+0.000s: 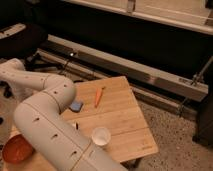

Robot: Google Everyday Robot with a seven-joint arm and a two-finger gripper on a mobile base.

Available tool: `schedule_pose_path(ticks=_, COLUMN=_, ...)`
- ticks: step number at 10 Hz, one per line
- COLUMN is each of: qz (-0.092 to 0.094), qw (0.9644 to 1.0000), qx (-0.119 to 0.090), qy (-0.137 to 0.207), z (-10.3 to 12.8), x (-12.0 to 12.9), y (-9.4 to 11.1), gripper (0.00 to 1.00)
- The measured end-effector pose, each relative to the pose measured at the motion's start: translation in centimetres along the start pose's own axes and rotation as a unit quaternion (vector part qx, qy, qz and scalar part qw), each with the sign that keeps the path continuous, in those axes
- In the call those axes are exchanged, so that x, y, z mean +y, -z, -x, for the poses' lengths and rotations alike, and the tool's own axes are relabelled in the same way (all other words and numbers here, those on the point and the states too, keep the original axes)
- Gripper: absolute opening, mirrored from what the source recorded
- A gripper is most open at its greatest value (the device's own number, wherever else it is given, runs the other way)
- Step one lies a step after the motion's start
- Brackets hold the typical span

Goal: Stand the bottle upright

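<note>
The arm covers much of the table; claw unseen.
</note>
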Motion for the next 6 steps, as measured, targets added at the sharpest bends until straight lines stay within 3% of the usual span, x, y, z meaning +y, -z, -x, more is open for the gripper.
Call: schedule_pose_path(ticks=6, qz=-0.011, qw=0.9966, qx=-0.068, qy=0.046, z=-0.2, x=0.4, y=3.5, gripper=0.44)
